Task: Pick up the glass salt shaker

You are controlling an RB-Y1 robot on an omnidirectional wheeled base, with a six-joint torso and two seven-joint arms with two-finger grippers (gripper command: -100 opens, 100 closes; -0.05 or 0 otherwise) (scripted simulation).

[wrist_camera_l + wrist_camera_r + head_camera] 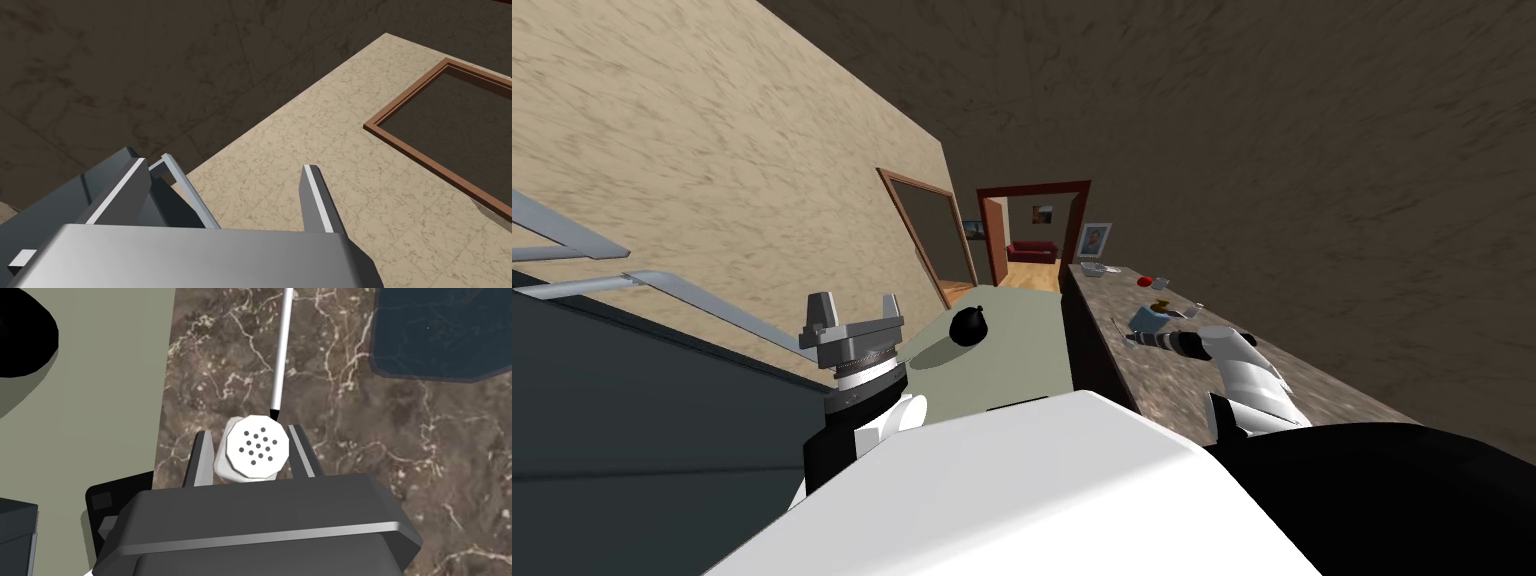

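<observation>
Item: white salt shaker [256, 447] with perforated cap, sitting between the fingers of the right gripper [248, 430], which are pressing its sides over the brown marbled counter [375, 438], a thin white rod [281, 348] lying just beyond; left gripper [855, 305] hanging with fingers standing apart.

A brown marble counter [400, 463] spreads beneath the right claw [249, 431]. A thin white rod [280, 353] with a black tip rests on the stone just beyond the claw's tips and points at them. A dark blue flat object [440, 333] lies farther out, off to one side. Past the counter's edge beside the claw, an olive floor [100, 413] carries a round black object [20, 338]. Well ahead of the claw, a small red item [1143, 282] sits on the counter. Beyond it a framed picture [1093, 240] stands beside a red-brown doorway [1034, 190], with a red sofa [1033, 250] visible through it.
</observation>
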